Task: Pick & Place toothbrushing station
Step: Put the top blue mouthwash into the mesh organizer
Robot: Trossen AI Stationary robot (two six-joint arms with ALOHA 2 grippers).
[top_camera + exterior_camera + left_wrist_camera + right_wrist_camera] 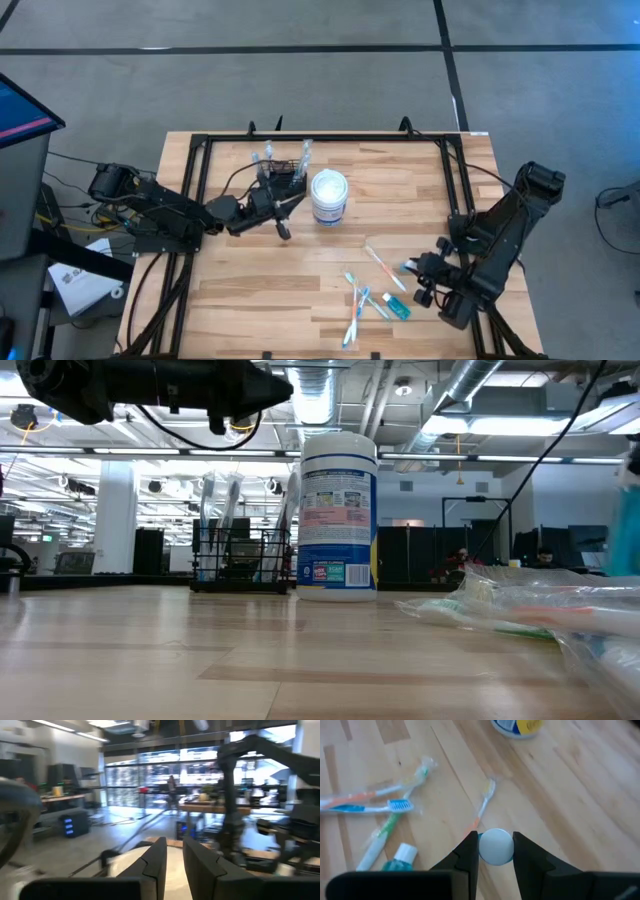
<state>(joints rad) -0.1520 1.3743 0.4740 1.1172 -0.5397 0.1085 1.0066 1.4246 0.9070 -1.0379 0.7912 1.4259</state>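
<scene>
Black wire-mesh rack [279, 172] upright on the counter [250, 275], just beside the white tub [329, 196], just ahead of the left gripper [284, 231], jaws nearly pressed together, nothing between. Right gripper [495, 851] well apart from rack, jaws pinching a small round pale cap [496, 847], toothbrushes [380, 806] scattered beyond.

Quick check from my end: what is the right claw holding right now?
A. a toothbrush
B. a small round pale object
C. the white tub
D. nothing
B: in the right wrist view the right claw is shut on a small round pale object, above the toothbrushes lying loose on the table.
</scene>
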